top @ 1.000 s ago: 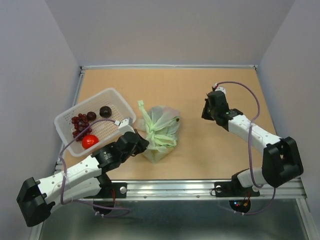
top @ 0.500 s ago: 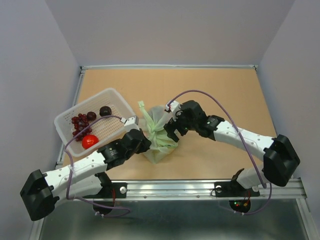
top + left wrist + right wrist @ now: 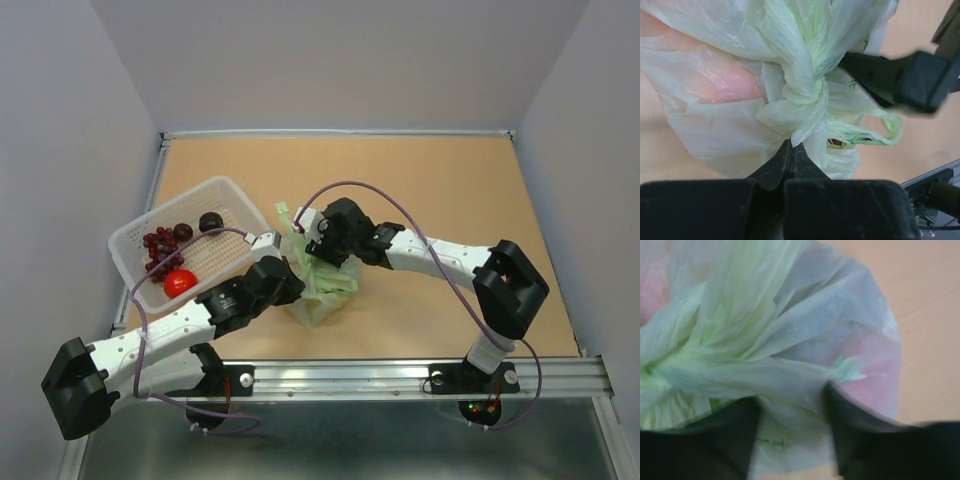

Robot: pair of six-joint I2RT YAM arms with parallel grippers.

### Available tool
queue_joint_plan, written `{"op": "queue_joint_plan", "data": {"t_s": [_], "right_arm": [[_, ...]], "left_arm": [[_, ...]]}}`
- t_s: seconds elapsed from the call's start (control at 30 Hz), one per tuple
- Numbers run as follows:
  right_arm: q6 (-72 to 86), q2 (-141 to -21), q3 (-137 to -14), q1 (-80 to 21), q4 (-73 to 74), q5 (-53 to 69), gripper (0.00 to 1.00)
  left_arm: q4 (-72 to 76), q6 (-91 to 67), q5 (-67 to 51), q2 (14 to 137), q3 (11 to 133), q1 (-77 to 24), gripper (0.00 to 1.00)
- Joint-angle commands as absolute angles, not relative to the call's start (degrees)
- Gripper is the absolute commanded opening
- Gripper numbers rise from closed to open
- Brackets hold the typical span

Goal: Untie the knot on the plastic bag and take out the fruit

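BAG: the plastic bag (image 3: 322, 288) is located left of desk centre, toward the near edge | KNOT: the knot (image 3: 802, 92) is seen tied | FRUIT: the fruit (image 3: 735, 82) is enclosed, shown pink through the film | LEFT: the left gripper (image 3: 792, 150) is clamped on bag film just beneath the knot | RIGHT: the right gripper (image 3: 795, 435) is held apart, film between its fingers

plastic bag (image 3: 322, 288) right of basket (image 3: 238, 212), left claw (image 3: 791, 149) before, right claw (image 3: 790, 407) behind
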State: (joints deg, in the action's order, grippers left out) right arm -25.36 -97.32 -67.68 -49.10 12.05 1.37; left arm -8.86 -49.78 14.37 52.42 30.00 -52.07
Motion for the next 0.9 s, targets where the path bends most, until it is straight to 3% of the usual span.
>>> {"op": "queue_joint_plan", "data": {"t_s": [0.0,0.03,0.23,0.4,0.67,0.87], "right_arm": [[-26.6,-98.7,-71.2,-48.8,8.7,-7.4,0.15],[-24.1,-98.4,-70.9,-47.9,8.6,-10.0,0.01],[-0.2,-87.0,-66.1,-30.2,8.4,-17.7,0.00],[12.1,-73.6,-60.0,-20.4,10.9,-18.0,0.00],[25.4,-55.2,-51.8,-17.9,15.8,-22.0,0.00],[24.3,-52.2,-46.8,-17.9,21.1,-7.7,0.01]], "left_arm": [[-10.4,-49.9,16.8,51.9,32.8,-52.4,0.00],[-12.0,-50.5,18.0,51.2,33.0,-52.4,0.00],[-18.0,-54.6,27.7,45.9,33.6,-50.0,0.00],[-14.4,-52.0,24.5,45.0,33.4,-41.4,0.00],[-5.5,-42.5,15.7,58.4,41.8,-24.8,0.00],[2.5,-38.3,4.0,68.3,47.9,-22.1,0.00]]}}
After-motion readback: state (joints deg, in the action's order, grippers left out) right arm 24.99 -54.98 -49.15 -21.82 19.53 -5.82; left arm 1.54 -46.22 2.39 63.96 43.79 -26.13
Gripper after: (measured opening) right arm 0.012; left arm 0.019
